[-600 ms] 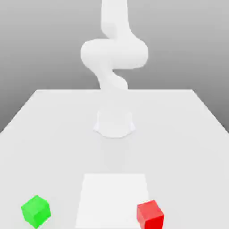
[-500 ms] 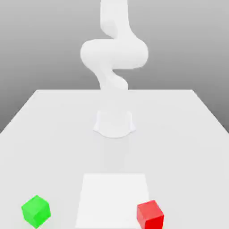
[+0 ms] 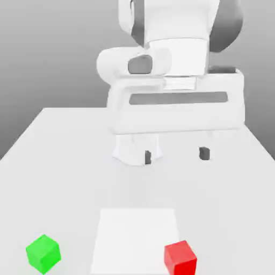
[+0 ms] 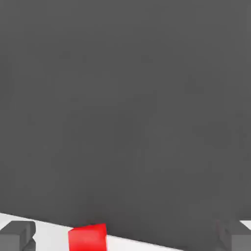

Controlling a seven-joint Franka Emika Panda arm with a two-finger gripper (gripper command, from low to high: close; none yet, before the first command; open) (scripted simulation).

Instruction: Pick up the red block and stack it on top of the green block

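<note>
"Red block, where is it?"
"On the table, near side, at the white square's edge on the exterior view's right."
"And the green block?"
"Near side too, well apart, on the exterior view's left."
"The gripper?"
"Wide open and empty, raised over the table, nearer the exterior camera than the red block."

One block and another lie apart on tabletop.
</note>
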